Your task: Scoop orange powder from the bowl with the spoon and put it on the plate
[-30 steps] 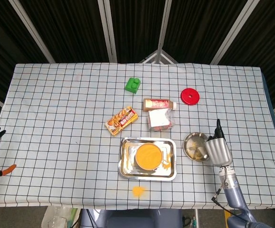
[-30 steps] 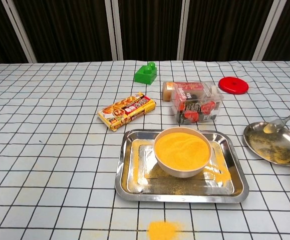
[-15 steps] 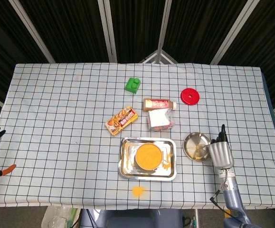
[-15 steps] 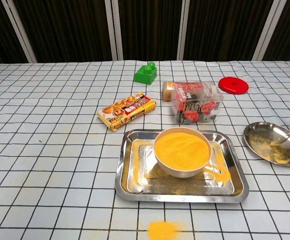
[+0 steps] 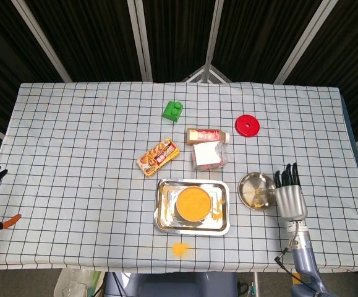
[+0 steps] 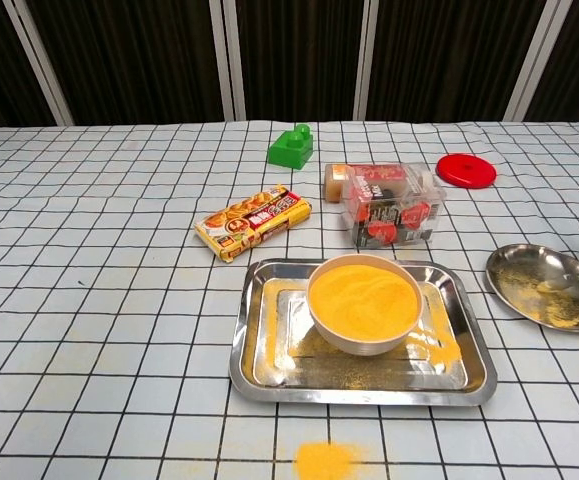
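Released since a second ago, one spoon [image 6: 569, 280] lies in one plate [image 5: 253, 184]; right hand [image 5: 289, 197] spread, empty.

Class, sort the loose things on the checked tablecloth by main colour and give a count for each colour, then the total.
Green: 1, the block
Red: 1, the disc
Orange: 2, the bowl of powder and the snack packet
Silver: 3, the tray, the plate and the spoon
Red and clear: 2, the bottle and the box
Total: 9
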You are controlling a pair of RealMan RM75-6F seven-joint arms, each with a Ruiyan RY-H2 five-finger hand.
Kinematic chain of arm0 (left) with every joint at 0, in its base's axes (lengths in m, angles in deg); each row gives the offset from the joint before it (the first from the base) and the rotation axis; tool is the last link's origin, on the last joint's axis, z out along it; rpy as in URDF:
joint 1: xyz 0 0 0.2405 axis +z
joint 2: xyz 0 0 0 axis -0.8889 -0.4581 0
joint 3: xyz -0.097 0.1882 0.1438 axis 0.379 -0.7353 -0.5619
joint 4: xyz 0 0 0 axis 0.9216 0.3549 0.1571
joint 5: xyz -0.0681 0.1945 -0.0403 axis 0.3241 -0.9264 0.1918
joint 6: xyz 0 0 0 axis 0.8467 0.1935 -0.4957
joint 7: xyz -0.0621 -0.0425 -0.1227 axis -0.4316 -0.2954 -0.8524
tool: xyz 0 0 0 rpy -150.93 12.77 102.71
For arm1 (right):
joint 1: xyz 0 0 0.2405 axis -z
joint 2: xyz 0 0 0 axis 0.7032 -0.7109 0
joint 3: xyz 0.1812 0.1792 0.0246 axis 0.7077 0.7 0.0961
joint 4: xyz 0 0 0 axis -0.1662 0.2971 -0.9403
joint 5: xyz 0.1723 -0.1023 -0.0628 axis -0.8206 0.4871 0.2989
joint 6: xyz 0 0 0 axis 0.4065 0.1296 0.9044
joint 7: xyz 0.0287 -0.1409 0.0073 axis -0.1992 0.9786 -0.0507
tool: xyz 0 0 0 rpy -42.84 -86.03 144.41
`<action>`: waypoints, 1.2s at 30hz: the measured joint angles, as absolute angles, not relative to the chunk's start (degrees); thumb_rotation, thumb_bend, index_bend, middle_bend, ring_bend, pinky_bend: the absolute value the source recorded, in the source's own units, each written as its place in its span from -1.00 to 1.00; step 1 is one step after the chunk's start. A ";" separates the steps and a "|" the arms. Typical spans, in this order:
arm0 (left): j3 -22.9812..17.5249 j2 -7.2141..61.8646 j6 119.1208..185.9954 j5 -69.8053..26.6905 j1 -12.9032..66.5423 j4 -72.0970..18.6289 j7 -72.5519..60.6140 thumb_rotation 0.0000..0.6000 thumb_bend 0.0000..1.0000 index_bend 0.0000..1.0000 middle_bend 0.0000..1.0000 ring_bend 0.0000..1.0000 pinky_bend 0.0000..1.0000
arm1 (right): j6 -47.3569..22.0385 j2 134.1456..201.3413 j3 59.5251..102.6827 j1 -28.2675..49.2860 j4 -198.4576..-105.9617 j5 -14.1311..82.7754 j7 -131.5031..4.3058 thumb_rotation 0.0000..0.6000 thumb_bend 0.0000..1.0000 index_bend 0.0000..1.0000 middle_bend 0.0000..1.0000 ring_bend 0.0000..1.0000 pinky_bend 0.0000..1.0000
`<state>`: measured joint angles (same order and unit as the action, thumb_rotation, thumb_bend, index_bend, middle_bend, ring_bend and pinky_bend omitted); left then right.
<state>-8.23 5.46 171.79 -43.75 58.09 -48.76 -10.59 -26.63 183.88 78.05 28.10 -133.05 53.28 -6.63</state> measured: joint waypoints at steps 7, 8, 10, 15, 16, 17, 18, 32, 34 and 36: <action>-8.26 5.43 171.80 -43.79 58.11 -48.79 -10.53 1.00 -0.98 -1.00 -1.00 -1.00 -1.00 | -27.02 181.84 77.94 28.33 -135.67 52.80 -5.38 1.00 -0.22 -1.00 -1.00 -1.00 -1.00; -8.27 5.42 171.81 -43.80 58.12 -48.79 -10.53 1.00 -0.98 -1.00 -1.00 -1.00 -1.00 | -27.04 181.54 77.95 28.36 -136.01 52.69 -5.23 1.00 -0.25 -1.00 -1.00 -1.00 -1.00; -8.28 5.40 171.80 -43.79 58.13 -48.81 -10.50 1.00 -0.98 -1.00 -1.00 -1.00 -1.00 | -27.09 180.88 78.05 28.46 -136.81 52.33 -4.79 1.00 -0.29 -1.00 -1.00 -1.00 -1.00; -8.32 5.32 171.69 -43.73 58.13 -48.90 -10.41 1.00 -0.98 -1.00 -1.00 -1.00 -1.00 | -27.21 178.49 78.18 28.75 -139.24 51.71 -4.07 1.00 -0.29 -1.00 -1.00 -1.00 -1.00; -8.32 5.31 171.70 -43.73 58.14 -48.91 -10.41 1.00 -0.98 -1.00 -1.00 -1.00 -1.00 | -27.30 177.97 78.16 28.81 -139.64 51.70 -4.07 1.00 -0.29 -1.00 -1.00 -1.00 -1.00; -8.33 5.30 171.70 -43.74 58.15 -48.92 -10.40 1.00 -0.98 -1.00 -1.00 -1.00 -1.00 | -27.38 177.45 78.14 28.87 -140.02 51.68 -4.08 1.00 -0.29 -1.00 -1.00 -1.00 -1.00; -8.34 5.29 171.71 -43.75 58.16 -48.92 -10.40 1.00 -0.98 -1.00 -1.00 -1.00 -1.00 | -27.52 176.76 78.12 28.98 -140.50 51.64 -4.10 1.00 -0.29 -1.00 -1.00 -1.00 -1.00; -8.82 5.39 172.75 -45.63 58.31 -47.52 -9.01 1.00 -0.98 -1.00 -1.00 -1.00 -1.00 | -29.82 162.24 73.98 32.50 -156.55 55.56 -19.36 1.00 -0.29 -1.00 -1.00 -1.00 -1.00; -8.96 5.51 173.14 -46.30 58.34 -47.13 -8.68 1.00 -0.98 -1.00 -1.00 -1.00 -1.00 | -29.87 159.24 73.31 33.14 -160.43 55.85 -22.95 1.00 -0.29 -1.00 -1.00 -1.00 -1.00; -9.15 5.68 173.66 -46.99 58.44 -46.64 -8.41 1.00 -0.98 -1.00 -1.00 -1.00 -1.00 | -30.06 155.85 72.63 33.87 -164.62 56.33 -27.93 1.00 -0.29 -1.00 -1.00 -1.00 -1.00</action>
<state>-9.15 5.68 173.66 -46.99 58.44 -46.64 -8.41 -30.06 155.85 72.63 33.87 -164.62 56.33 -27.93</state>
